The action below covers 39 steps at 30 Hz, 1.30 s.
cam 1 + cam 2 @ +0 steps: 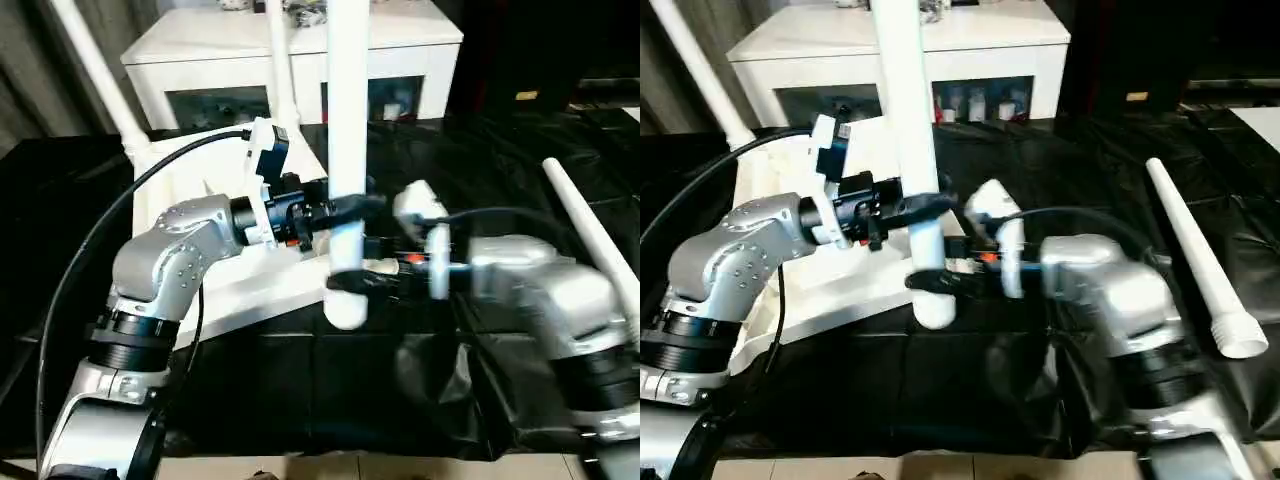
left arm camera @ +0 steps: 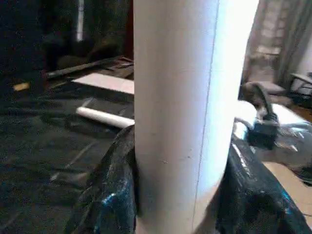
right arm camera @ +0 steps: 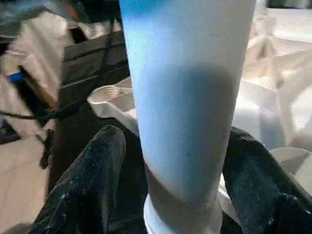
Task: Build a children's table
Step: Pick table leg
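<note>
Upright leg point(image 1: 347, 120) hangs in the air over the tabletop's point(image 1: 175, 200) near edge, left pincer point(image 1: 345, 207) clamped on it; right pincer point(image 1: 352, 280) straddles lower down (loosely). Light, stiff, slippery tube: grip low.

Both silver forearms reach inward from the near corners and meet at the middle of the scene, one gripper above the other on the same upright leg point(image 1: 347, 150). The left arm point(image 1: 165, 265) bends at the elbow and runs level toward the right; its wrist carries a white camera block, and the left gripper point(image 1: 345, 208) has its black fingers point(image 2: 112, 195) pressed to either side of the leg. The right arm point(image 1: 1110, 290) comes in from the right, forearm level, and the right gripper point(image 1: 352, 280) sits lower, near the leg's bottom end, its fingers point(image 3: 95, 180) standing on both sides of the tube with slight gaps.
</note>
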{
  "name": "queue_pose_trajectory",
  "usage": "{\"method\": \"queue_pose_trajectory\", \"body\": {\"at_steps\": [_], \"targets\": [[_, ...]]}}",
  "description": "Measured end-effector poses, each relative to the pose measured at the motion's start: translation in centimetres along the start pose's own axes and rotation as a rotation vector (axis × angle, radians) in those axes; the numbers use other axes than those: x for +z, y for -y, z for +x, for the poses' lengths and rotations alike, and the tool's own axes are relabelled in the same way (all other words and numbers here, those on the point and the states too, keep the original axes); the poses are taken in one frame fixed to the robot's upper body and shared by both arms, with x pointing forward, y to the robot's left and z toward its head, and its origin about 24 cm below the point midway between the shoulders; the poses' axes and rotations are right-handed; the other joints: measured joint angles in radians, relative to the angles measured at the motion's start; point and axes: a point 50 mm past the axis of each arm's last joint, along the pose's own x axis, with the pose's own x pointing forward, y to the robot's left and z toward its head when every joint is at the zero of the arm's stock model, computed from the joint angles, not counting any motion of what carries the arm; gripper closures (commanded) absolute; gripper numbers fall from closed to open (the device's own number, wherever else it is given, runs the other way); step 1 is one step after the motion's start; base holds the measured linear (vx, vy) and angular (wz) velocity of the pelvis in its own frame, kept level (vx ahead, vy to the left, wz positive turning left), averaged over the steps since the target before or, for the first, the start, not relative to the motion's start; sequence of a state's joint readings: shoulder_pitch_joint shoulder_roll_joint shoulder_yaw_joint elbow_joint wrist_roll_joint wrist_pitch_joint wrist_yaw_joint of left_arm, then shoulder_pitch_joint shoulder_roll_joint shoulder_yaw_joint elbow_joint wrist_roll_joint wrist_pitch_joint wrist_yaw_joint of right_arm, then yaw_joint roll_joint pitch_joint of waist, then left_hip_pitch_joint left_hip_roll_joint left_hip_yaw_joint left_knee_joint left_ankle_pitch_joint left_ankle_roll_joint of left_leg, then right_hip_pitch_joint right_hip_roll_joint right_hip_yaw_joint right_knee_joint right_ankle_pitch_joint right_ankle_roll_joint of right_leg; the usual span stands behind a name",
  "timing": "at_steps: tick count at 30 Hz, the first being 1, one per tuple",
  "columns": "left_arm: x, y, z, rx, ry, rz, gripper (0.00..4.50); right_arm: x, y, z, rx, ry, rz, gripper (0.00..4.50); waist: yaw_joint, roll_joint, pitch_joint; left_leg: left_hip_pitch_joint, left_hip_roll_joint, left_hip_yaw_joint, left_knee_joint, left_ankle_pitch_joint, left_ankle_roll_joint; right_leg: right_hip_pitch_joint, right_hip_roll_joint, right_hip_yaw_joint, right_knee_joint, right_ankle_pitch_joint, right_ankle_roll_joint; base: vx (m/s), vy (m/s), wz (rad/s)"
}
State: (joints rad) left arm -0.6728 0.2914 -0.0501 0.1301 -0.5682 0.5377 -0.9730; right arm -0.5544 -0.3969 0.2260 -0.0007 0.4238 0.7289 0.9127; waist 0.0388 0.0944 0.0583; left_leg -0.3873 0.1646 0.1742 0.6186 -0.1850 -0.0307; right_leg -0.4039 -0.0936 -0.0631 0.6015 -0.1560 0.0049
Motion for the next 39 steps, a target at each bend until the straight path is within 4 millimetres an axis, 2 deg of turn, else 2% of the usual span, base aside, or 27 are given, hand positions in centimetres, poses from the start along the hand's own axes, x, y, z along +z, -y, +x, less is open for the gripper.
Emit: {"method": "queue_pose_trajectory", "body": {"at_steps": [7,17,18,21,28,37,38,39], "targets": [[0.0,-0.1,-0.1,0.015,0.0,0.014,2.68,-0.4,-0.1,0.8,-0.04,-0.01,0.003,1.44,0.005,0.0,0.0,-0.001,0.0,0.0,0.0,0.0,0.0,0.0,0.0,0.0,-0.001,0.0,0.0,0.0,0.0,0.0],[0.0,-0.1,0.0,0.013,0.007,0.014,2.68,-0.2,-0.2,1.3,-0.06,0.012,0.01,1.44,0.004,0.0,0.0,0.0,0.0,0.0,0.0,0.0,0.0,0.0,0.0,0.0,0.0,0.0,0.0,0.0,0.0,0.0],[0.0,-0.1,0.0,0.013,0.007,0.014,2.68,-0.2,-0.2,1.3,-0.062,0.014,0.01,1.71,0.003,0.0,0.0,0.0,0.0,0.0,0.0,0.0,0.0,0.0,0.0,0.0,0.0,0.0,0.0,0.0,0.0,0.0],[0.0,-0.1,0.0,0.011,0.008,0.014,2.68,-0.2,-0.1,1.3,-0.07,0.015,0.011,1.81,0.003,0.0,0.0,0.0,0.0,0.0,0.0,0.0,0.0,0.0,0.0,0.0,0.0,0.0,0.0,0.0,0.0,0.0],[0.0,-0.1,0.0,0.004,0.007,0.014,2.68,-0.2,-0.2,1.4,-0.067,0.015,0.013,2.47,0.003,0.0,0.0,-0.001,0.0,0.0,0.0,0.0,0.0,0.0,0.0,0.0,0.0,0.0,0.0,0.0,0.0,0.0],[0.0,-0.2,0.0,0.012,0.002,0.007,2.69,-0.2,-0.2,1.3,-0.069,0.011,0.001,2.59,0.003,0.0,0.0,-0.001,0.0,0.0,0.0,0.0,0.0,0.0,0.0,0.0,0.0,0.0,0.0,0.0,0.0,0.0],[0.0,-0.3,0.0,0.018,-0.001,0.002,1.99,-0.3,-0.1,1.3,-0.074,0.01,0.001,2.6,0.003,0.0,0.0,0.0,0.0,0.0,0.0,0.0,0.0,0.0,0.0,0.0,0.0,0.0,0.0,0.0,0.0,0.0],[0.0,-0.5,0.1,0.03,-0.006,-0.001,1.99,-0.3,0.0,1.3,-0.082,0.009,0.004,2.61,0.003,0.0,0.0,0.0,0.0,0.0,0.0,0.0,0.0,0.0,0.0,0.0,0.0,0.0,0.0,0.0,0.0,0.0]]}}
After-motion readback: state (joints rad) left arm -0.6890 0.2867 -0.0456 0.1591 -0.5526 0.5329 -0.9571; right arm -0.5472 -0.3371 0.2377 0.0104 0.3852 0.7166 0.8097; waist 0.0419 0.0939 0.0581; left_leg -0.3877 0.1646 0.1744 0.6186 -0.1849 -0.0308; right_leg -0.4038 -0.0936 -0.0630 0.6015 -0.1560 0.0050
